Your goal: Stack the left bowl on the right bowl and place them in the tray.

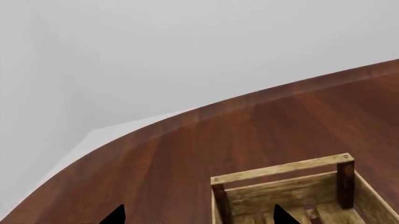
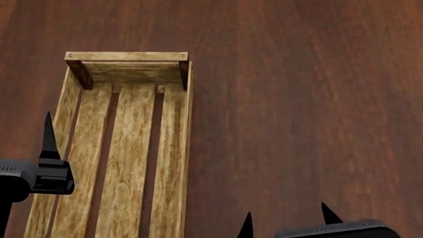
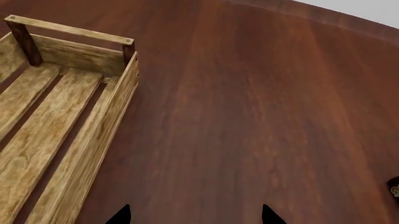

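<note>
On dark wood table [image 2: 297,99], tray [image 2: 126,148]; wall seemingly grey.

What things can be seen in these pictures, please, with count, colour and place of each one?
tray: one, light wood, slatted bottom, nothing inside; on the table, toward the robot's left.
table: one, dark reddish-brown wood, under everything.
small dark object: one partly in view, black with a tan pattern, cut off at the right wrist view's edge; cannot tell what it is.
left end effector: black, open, over the tray's near part.
right end effector: black, open, over bare table beside the tray.
</note>
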You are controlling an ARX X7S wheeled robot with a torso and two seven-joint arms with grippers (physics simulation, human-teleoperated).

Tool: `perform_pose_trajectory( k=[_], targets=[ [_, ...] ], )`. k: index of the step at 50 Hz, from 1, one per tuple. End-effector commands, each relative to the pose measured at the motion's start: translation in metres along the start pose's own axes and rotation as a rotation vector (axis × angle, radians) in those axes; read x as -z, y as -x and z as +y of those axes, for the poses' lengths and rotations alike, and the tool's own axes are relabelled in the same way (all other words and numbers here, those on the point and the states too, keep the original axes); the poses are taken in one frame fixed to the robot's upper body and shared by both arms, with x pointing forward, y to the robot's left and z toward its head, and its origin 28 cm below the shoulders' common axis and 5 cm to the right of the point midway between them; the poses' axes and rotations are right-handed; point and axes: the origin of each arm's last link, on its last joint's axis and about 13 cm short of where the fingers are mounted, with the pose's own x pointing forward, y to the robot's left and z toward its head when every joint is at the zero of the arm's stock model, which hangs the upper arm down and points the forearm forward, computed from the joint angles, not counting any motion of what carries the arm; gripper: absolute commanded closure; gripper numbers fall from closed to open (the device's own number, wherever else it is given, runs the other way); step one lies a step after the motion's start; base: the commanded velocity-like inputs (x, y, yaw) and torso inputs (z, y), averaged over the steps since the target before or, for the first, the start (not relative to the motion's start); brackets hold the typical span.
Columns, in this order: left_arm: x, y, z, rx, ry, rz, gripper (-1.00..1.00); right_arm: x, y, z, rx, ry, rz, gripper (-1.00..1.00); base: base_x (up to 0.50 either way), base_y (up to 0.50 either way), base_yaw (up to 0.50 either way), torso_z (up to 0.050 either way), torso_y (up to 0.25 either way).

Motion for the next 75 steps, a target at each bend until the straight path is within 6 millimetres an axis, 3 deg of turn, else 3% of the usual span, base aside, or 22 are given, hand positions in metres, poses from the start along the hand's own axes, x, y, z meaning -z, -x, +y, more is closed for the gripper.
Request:
perform_pose_trajectory(
  k=[1,33,62,75],
  targets=[
    [0.000,0.001,0.001,-0.004,-0.003,0.003,-1.00,0.013,0.009,0.004,-0.012,-0.022,0.039,-1.00,0.00,0.00,0.00,0.000,0.000],
    [-0.001,0.002,0.001,-0.007,-0.002,0.001,-1.00,0.036,0.042,0.018,-0.066,-0.073,0.147,-1.00,0.00,0.00,0.00,0.000,0.000],
    [-0.003,0.003,0.003,-0.015,0.005,-0.001,-1.00,0.068,0.056,0.029,-0.085,-0.102,0.266,-1.00,0.00,0.00,0.00,0.000,0.000],
    [-0.004,0.003,0.004,-0.016,0.009,-0.002,-1.00,0.075,0.052,0.038,-0.139,-0.105,0.286,-1.00,0.00,0.00,0.00,0.000,0.000]
  ],
)
